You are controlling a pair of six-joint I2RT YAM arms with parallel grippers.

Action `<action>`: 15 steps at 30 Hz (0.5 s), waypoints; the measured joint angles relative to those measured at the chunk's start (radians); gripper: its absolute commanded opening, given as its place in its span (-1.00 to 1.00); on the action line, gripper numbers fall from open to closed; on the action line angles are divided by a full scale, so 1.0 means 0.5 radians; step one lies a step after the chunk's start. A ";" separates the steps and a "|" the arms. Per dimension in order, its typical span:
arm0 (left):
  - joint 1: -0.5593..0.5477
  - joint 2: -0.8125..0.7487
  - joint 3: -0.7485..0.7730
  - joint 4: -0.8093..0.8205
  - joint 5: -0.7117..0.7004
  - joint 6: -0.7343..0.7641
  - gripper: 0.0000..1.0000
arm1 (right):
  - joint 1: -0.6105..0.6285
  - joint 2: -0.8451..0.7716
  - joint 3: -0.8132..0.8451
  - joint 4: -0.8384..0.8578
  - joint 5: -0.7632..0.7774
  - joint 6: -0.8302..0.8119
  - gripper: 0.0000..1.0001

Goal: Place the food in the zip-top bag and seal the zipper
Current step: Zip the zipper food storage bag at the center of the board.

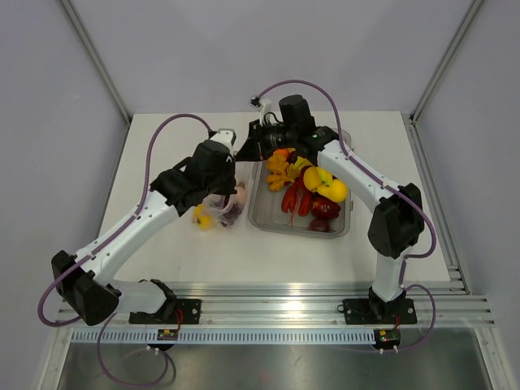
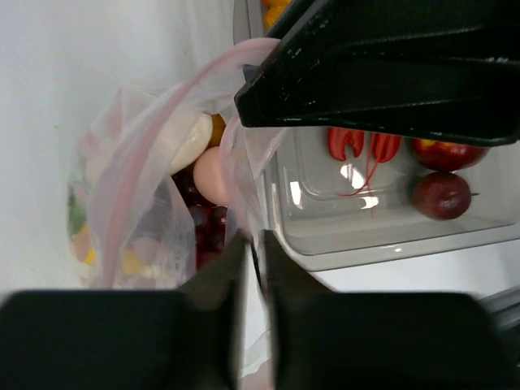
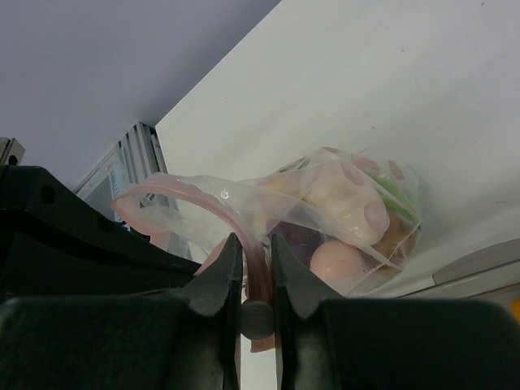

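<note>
On the bench (image 1: 162, 252), left of the grey tray (image 2: 382, 240), the zip-top bag (image 3: 349, 195) is held by its mouth. The left tool (image 2: 253, 244) pinches its edge, jaws nearly together; the right tool (image 3: 256, 256) clamps the zipper (image 3: 191, 193). The bag holds food (image 3: 337, 262); more lies in the tray.

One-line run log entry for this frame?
left hand: shut on zipper | right hand: shut on zipper | zip-top bag: part-filled, unsealed | tray: holds food

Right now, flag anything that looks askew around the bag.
The zipper is the odd part: it bows up in a loose arc with the mouth gaping, pinched by the right gripper and left gripper. The zip-top bag lies crumpled, food inside; more sits in the tray.
</note>
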 measured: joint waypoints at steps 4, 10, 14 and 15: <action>0.071 -0.014 0.002 -0.022 0.066 0.112 -1.00 | 0.000 -0.007 0.000 -0.015 -0.001 -0.029 -0.08; 0.361 -0.142 0.002 -0.040 0.458 0.342 -1.00 | -0.002 -0.056 -0.003 -0.044 -0.005 -0.148 0.18; 0.428 -0.215 0.001 -0.041 0.697 0.459 -1.00 | -0.031 -0.236 -0.176 0.072 -0.078 -0.246 0.18; 0.434 -0.218 0.000 -0.042 0.746 0.479 -1.00 | -0.047 -0.311 -0.265 0.138 -0.094 -0.281 0.18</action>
